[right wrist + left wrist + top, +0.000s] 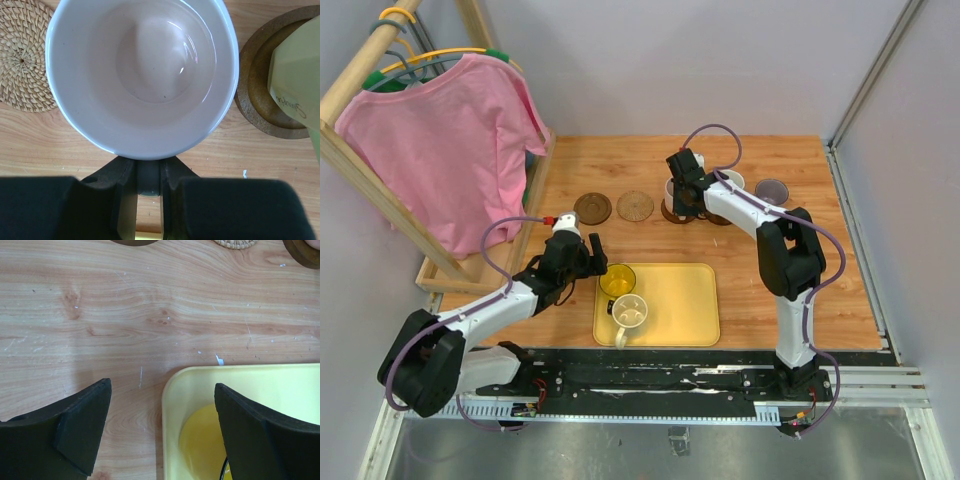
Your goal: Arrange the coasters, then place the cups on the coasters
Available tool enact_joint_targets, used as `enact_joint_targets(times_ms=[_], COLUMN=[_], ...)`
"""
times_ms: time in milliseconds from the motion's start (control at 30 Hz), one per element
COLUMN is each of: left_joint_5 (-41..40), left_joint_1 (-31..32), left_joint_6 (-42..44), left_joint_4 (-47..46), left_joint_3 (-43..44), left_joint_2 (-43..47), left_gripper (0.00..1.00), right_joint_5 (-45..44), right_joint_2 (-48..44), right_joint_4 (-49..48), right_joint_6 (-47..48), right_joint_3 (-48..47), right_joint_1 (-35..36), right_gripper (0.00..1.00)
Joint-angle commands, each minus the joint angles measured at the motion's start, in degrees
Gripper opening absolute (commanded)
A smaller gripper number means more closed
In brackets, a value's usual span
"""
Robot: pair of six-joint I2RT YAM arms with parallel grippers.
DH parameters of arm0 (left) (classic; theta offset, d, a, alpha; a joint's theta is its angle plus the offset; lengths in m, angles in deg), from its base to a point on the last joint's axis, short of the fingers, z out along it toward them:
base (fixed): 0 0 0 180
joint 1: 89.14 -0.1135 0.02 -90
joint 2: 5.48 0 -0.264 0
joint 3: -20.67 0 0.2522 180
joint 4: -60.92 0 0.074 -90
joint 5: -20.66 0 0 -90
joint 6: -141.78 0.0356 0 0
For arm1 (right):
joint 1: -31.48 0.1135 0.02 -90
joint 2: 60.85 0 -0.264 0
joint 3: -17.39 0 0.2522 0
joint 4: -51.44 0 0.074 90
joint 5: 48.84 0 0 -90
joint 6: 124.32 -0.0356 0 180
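Note:
My right gripper [148,169] is shut on the handle of the pale pink cup [142,75], which it holds upright at the back of the table. In the top view this cup [671,190] is over a dark coaster [676,214]; whether it rests on that coaster I cannot tell. Beside it a pale green cup [297,70] stands on a brown coaster [257,95], and a woven tan coaster [22,55] lies bare. My left gripper [162,390] is open over the tray's left rim, one finger beside the yellow cup [202,445].
The yellow tray [685,300] holds the yellow cup [617,279] and a cream cup [630,315]. A bare dark coaster [592,208] lies at the left of the row; a grey-purple cup [772,189] stands at its right end. A wooden rack with a pink shirt [445,150] fills the left side.

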Motion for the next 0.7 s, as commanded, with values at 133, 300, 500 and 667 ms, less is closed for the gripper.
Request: enact_joint_targets(times_ms=[133,300,500,667], left_joint_5=[0.71,0.7,0.9,0.8], left_joint_1=[-0.15,-0.15,-0.15,-0.2], left_joint_6=[0.8,0.76,0.59,0.41], left_joint_4=[1.39,1.48,1.64,2.0], left_joint_3=[0.51,0.38,0.38,0.29], left_joint_2=[-0.42,-0.11,0.06,0.8], left_gripper=[0.88,0.88,0.88,0.88], right_joint_5=[-0.97,-0.97,-2.12,-3.12], right_joint_2=[-1.23,-1.74,-2.95,-5.24], right_joint_4=[-0.15,0.15,0.26,0.22], right_joint_6=[-0.74,-0.61,-0.04,-0.04], right_joint_3=[-0.8,-0.47,0.19,1.52], right_joint_1=[-0.43,-0.35,0.26,1.01], right_gripper=[0.12,0.34,0.39,0.42])
